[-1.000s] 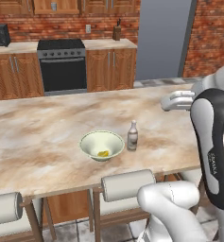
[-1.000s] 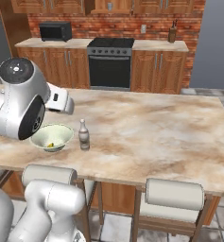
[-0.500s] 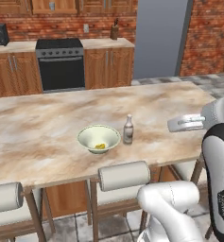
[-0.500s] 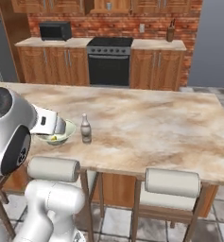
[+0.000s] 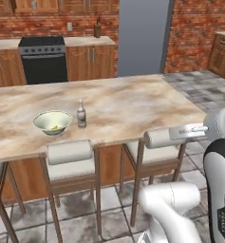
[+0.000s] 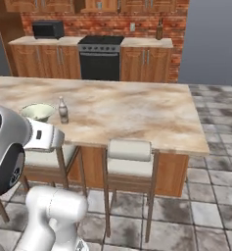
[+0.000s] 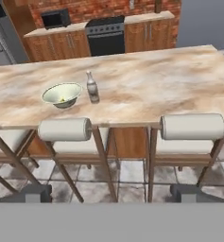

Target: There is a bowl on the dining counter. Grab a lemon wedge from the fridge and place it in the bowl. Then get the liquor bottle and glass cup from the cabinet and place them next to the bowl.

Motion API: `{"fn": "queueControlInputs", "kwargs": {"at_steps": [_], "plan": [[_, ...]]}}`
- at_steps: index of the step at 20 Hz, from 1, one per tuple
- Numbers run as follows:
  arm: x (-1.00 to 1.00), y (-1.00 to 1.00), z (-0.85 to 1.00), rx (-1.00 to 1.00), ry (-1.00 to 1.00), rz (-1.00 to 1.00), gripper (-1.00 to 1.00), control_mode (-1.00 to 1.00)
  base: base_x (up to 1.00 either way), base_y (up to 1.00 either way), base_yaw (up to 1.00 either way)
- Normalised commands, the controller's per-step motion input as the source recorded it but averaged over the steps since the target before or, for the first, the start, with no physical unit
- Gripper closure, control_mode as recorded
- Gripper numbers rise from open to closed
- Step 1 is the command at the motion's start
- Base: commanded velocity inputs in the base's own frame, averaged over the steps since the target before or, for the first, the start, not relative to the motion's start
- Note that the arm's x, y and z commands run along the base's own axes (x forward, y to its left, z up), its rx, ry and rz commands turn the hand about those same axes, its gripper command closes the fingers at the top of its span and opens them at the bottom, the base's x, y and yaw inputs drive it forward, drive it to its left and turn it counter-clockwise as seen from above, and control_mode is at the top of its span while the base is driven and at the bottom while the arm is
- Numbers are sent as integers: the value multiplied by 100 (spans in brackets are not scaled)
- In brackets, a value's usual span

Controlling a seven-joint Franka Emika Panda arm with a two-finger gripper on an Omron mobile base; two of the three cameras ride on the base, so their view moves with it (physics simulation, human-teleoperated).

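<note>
One bowl [image 5: 52, 122] sits on the counter [image 5: 133, 104], toward its left end. One lemon wedge [image 5: 54, 126] lies inside the bowl, a small yellow piece at the bottom. One bottle [image 5: 80, 114] stands upright just beside the bowl, on the bowl's right as seen from the stool side; whether the two touch cannot be told.

Stools at the near edge of the counter: two with pale padded backs show whole, one [image 7: 65, 130] below the bowl, one [image 7: 193, 126] well to the bowl's right. A third seat shows partly at the left edge of the left base view.

Behind the bowl, across the room: one black oven [image 6: 100, 59] set among wooden cabinets [image 6: 147, 63], one microwave [image 6: 47, 30] on the back worktop left of the oven, one dark bottle-like item [image 6: 159, 29] on the worktop right of the oven. A grey fridge [image 5: 142, 35] stands left of the cabinets.

Gripper [image 7: 113, 194]: two dark fingertips spread wide apart at the bottom of the hand view, nothing between them. It hangs low, in front of the stools, well away from the bowl.
</note>
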Motion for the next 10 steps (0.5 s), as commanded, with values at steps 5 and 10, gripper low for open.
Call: {"fn": "queueControlInputs", "kwargs": {"at_steps": [5, 10], "plan": [[0, 0, 0, 0, 0, 0, -100, 100, -6, -100, 4], [0, 0, 0, 0, 0, 0, -100, 100, 0, -100, 12]]}}
